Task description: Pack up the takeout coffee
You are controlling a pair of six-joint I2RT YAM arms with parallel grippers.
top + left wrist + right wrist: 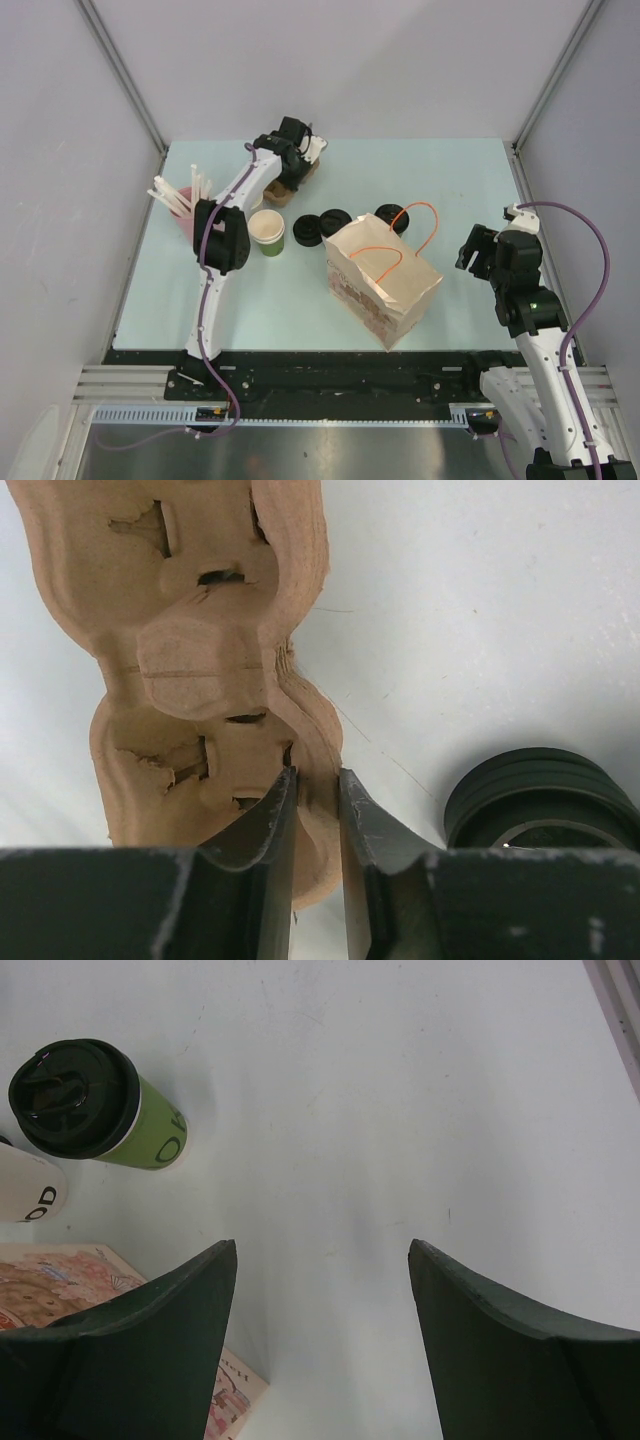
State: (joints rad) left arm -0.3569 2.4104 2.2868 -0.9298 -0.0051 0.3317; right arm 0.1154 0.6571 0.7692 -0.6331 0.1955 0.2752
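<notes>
The green-sided takeout coffee cup (150, 1135) with its black lid stands upright at the upper left of the right wrist view. The white-sided one (25, 1195) is cut off by the left edge. From above, black lids (390, 215) (333, 220) show behind the paper bag (385, 275). My left gripper (315, 772) (300, 150) is at the back left, shut on the rim of a brown cardboard cup carrier (200, 670) (285, 185). My right gripper (322, 1245) (478, 250) hangs open and empty over bare table, right of the bag.
A lidless green cup (267, 232) stands beside a further black lid (307, 232). A pink cup of white straws (180, 205) is at the far left. The bag's orange handles (415, 215) stick up. A black ridged lid (540, 800) lies right of the carrier.
</notes>
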